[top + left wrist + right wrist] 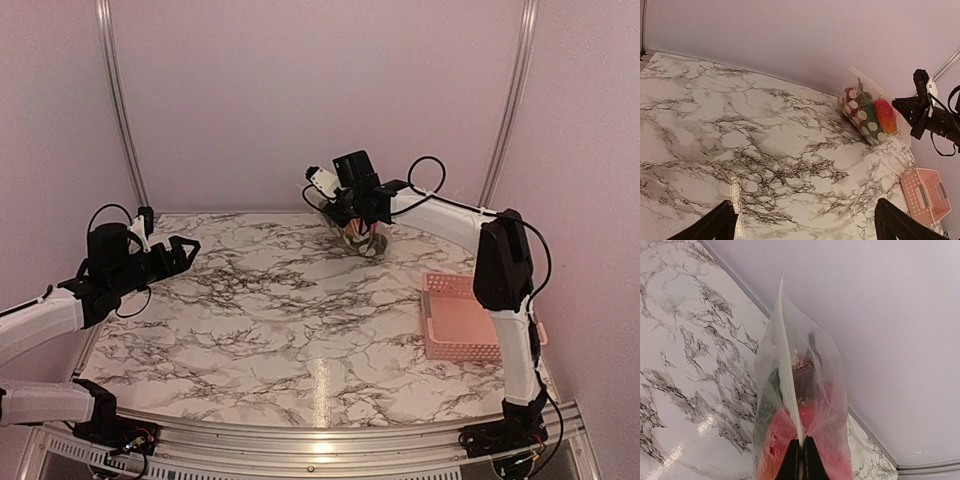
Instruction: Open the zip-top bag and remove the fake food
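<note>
1. Hanging from the right gripper [801,452], the zip-top bag [807,385] is at about 1 o'clock on the table [270,330], close to the far wall [300,90]. Its lower end is at the marble surface, but I cannot tell if it really touches.
2. In the left wrist view the bag is tilted, with its upper edge leaning toward the wall and its full part lower, toward the table.
3. The fake food [867,117] is all inside the bag, pressed together in the lower part. A bright red piece [886,115] lies beside a dark green piece [869,111], and darker red pieces are at the other end. White round spots show over them.
4. The jaws of the right gripper are closed on the thin pale edge of the bag. In the right wrist view this edge runs as one straight line up from the fingertips, with both plastic sides together.
5. The left gripper [185,250] is at about 9 o'clock, above the table and well apart from the bag. Its jaws stand wide apart and hold nothing.
6. A pink basket [460,320] sits at about 4 o'clock, just beside the right arm [505,270], and nothing shows in it.
</note>
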You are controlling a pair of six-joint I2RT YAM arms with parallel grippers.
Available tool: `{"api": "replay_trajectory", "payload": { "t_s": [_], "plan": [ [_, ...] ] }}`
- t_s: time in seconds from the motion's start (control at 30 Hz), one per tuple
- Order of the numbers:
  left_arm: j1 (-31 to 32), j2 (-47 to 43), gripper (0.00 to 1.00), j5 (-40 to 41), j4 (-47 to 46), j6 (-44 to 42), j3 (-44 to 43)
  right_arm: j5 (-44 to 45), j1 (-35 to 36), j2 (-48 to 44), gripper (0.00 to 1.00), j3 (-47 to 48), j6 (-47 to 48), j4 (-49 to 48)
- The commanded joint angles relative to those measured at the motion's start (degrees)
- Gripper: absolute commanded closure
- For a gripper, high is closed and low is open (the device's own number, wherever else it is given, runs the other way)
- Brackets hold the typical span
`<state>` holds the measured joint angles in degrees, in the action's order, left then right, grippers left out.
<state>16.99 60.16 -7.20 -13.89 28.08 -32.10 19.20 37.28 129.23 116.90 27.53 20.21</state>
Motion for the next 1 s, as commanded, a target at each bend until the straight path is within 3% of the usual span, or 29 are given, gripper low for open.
{"api": "replay_trajectory", "payload": {
  "t_s": [0.0, 0.27, 0.4, 0.6, 0.83, 0.97],
  "plan": [
    [0.41, -3.61, 0.01, -8.84, -4.65, -3.01, 0.72, -7.19, 1.09, -7.50, 1.00, -2.11, -1.37, -0.99],
    [0.57, -4.35, 0.01, -19.54, -6.34, -3.95, -0.02, -25.45, 1.11, -18.51, 1.00, -13.60, -3.86, -3.67],
    [1.76, -5.04, 0.01, -20.86, -5.43, -4.48, -1.04, -34.09, 1.12, -23.22, 1.00, -18.45, -5.22, -4.55],
    [6.47, -6.55, 0.01, -18.99, 0.63, -9.97, -4.88, -44.01, 1.81, -28.55, 1.00, -25.01, -5.60, -5.38],
    [14.51, -4.70, 0.01, -14.78, 9.57, -19.81, -11.35, -46.46, 5.82, -32.65, 1.00, -29.97, -3.56, -3.75],
    [20.72, -2.05, 0.01, -7.10, 17.09, -27.27, -16.57, -47.41, 8.65, -33.79, 1.00, -32.02, -3.71, -3.49]
  ]
}}
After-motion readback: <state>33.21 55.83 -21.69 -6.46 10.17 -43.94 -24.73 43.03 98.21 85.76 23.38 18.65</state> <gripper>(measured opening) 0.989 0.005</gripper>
